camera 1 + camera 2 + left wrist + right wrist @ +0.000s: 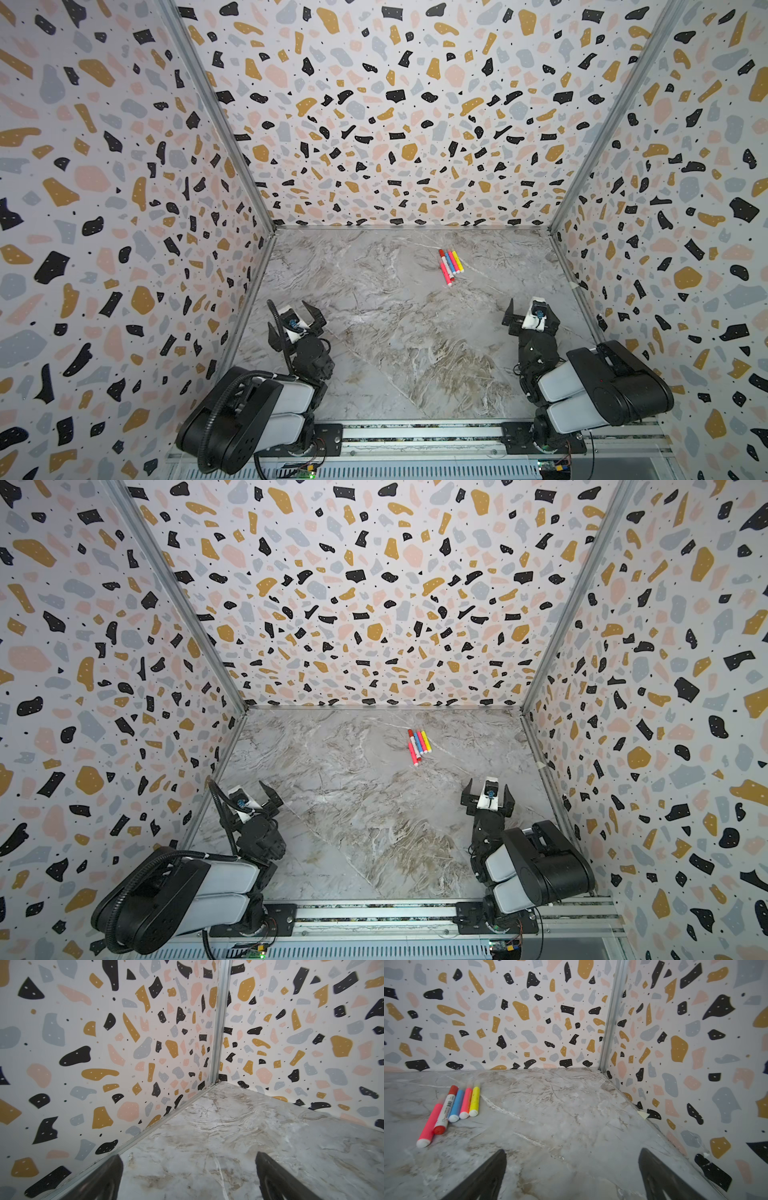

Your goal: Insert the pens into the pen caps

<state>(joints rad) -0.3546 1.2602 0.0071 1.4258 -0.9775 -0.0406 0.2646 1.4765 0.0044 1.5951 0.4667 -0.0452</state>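
- Pens [455, 1105] lie touching, mid-left of the right wrist view; taking the yellow pen [474, 1101] at the edge first would likely disturb the neighbours least.
- Left gripper [188, 1156] and right gripper [572, 1153] gape wide, holding nothing.

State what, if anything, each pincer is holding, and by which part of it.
Nothing is held. The left pincer and the right pincer both stand open and empty, and the pens lie together on the table, away from both.

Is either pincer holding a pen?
No: the left pincer and right pincer are open and empty, and the pens lie on the table.
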